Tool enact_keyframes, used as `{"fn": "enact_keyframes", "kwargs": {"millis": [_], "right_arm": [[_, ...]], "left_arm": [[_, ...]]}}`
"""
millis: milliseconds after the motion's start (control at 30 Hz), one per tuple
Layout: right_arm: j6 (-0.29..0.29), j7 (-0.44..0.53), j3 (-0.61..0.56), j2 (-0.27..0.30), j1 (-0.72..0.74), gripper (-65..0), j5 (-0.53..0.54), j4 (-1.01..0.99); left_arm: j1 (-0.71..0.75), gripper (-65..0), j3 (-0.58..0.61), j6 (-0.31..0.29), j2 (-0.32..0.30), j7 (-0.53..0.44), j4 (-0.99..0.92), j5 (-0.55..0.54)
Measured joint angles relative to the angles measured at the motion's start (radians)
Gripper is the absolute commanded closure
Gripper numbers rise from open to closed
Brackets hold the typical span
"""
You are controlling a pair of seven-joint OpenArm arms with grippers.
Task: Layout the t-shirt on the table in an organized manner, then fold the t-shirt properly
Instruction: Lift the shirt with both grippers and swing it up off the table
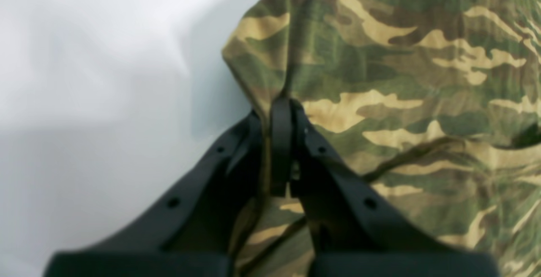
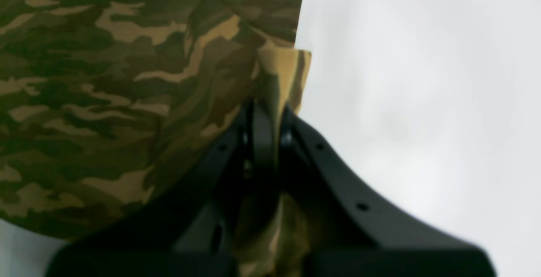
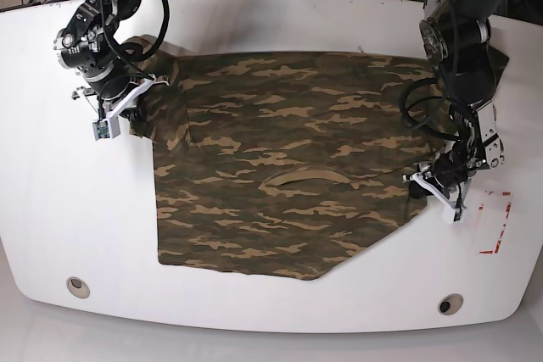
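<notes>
The camouflage t-shirt point(image 3: 280, 175) lies spread over the middle of the white table point(image 3: 51, 209), collar toward the front. On the base view's right, my left gripper point(image 3: 427, 182) is down at the shirt's right edge. In the left wrist view the left gripper point(image 1: 281, 101) is shut on a pinched fold of the t-shirt point(image 1: 401, 78). On the base view's left, my right gripper point(image 3: 134, 116) is at the shirt's back left corner. The right wrist view shows the right gripper point(image 2: 266, 108) shut on a bunched edge of the t-shirt point(image 2: 105, 78).
A red-and-white tape mark point(image 3: 496, 222) sits on the table just right of the left gripper. Two round grommet holes point(image 3: 77, 286) point(image 3: 450, 304) lie near the front edge. Cables and floor run behind the table's back edge.
</notes>
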Motion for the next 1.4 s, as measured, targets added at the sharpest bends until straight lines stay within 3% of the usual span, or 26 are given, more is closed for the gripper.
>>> {"fn": "enact_keyframes", "kwargs": {"millis": [433,767,1033,1400], "right_arm": [[0.003,0.003,0.004,0.001,0.006,0.0,0.006,0.069],[0.003,0.003,0.003,0.015,0.112,0.0,-0.001,0.065],[0.003,-0.002,0.000,0.057,0.247,0.0,-0.005,0.016],[0.005,-0.005,-0.010,0.183,0.550,0.0,-0.007,-0.185]], "left_arm": [[0.102,0.0,-0.033,-0.026,-0.023,0.126,0.325,0.005],[0.108,0.0,-0.040,-0.029,-0.019,0.189,0.502,0.000],[0.102,0.0,-0.040,-0.029,-0.020,0.271,0.656,0.001],[-0.012,0.0,-0.049,-0.029,-0.021,0.354,0.838,-0.003]]}}
